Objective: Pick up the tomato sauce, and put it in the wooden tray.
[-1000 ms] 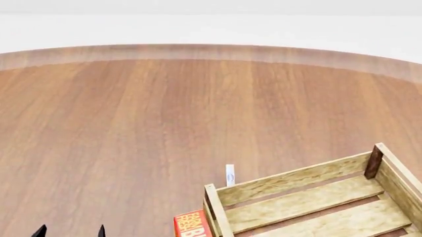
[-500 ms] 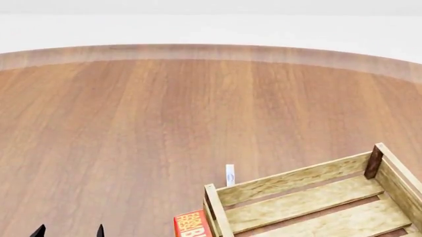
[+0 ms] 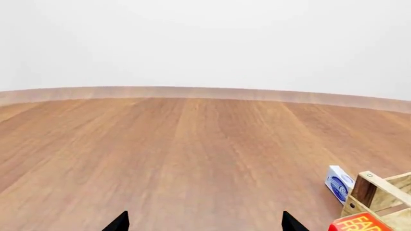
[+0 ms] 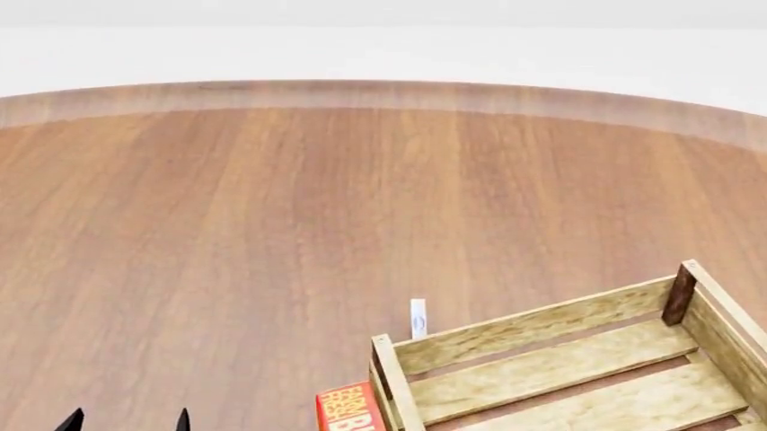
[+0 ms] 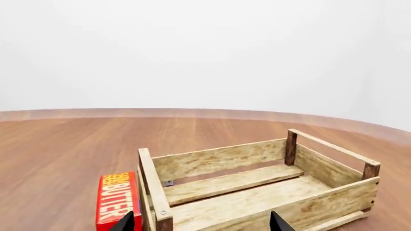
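Progress: none visible; pick and place both remain.
Tomato sauce: not in any view; location unknown.
Wooden tray (image 5: 257,187): on the round table (image 4: 240,224), nothing visible inside it, in front of the right arm.
Beside tray: red butter box (image 5: 115,202) touching or just beside its end wall; small white-blue box (image 3: 338,183) near its far corner.
Left gripper (image 3: 202,224): only the fingertips show, spread wide, holding nothing.
Right gripper (image 5: 202,222): only the fingertips show, spread wide, nothing held.
Next, judged: find the can first.
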